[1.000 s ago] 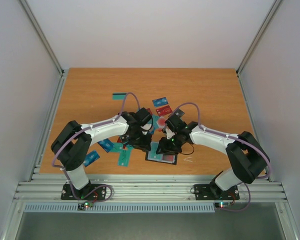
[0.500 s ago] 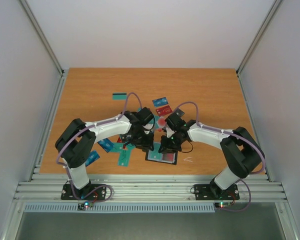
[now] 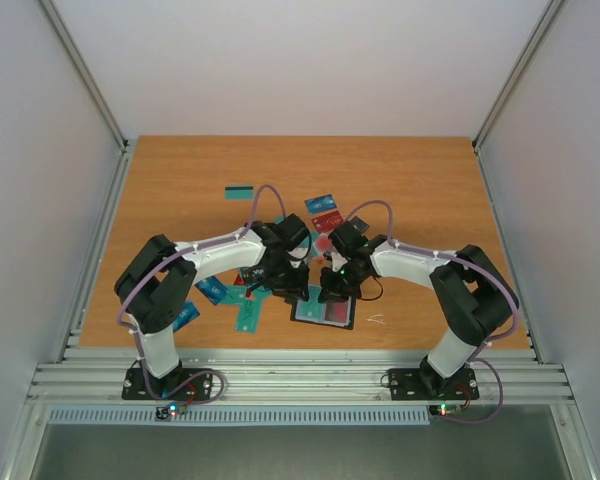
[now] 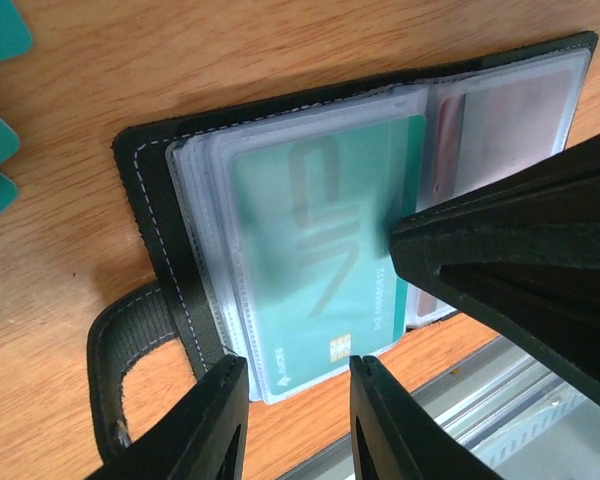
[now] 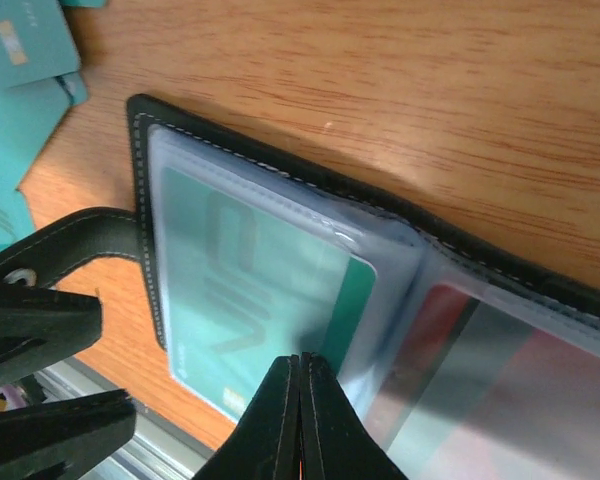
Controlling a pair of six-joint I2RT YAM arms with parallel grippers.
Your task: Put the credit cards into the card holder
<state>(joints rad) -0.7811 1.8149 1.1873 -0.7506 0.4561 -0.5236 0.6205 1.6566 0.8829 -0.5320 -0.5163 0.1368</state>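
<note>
Table (image 3: 410,180): a wooden top; both arms reach in from the near edge and meet around the middle of its width.
Card holder (image 3: 325,310): black, lying open and flat on the table close to the near edge, about midway between the left and right edges. Its clear sleeves (image 4: 205,230) face up.
Strap (image 4: 130,340): a black loop sticking out from the holder's left end, flat on the wood.
Teal card (image 4: 320,250): inside the top sleeve of the holder's left half, almost fully in, its chip end toward the near edge.
Red card (image 5: 500,400): dimly seen behind the plastic of the holder's right half.
Right gripper (image 5: 300,365): jaws pressed together with nothing visibly between them; the joined tip rests on the sleeve at the teal card's right edge, beside the fold.
Left gripper (image 4: 297,368): jaws apart, one finger on each side of the near corner of the teal card's sleeve; no clamp on it can be seen.
Loose credit cards (image 3: 250,316): teal and blue ones lie left of the holder toward the near-left corner. Blue and red ones lie just behind the grippers, and a single teal one lies farther back.
</note>
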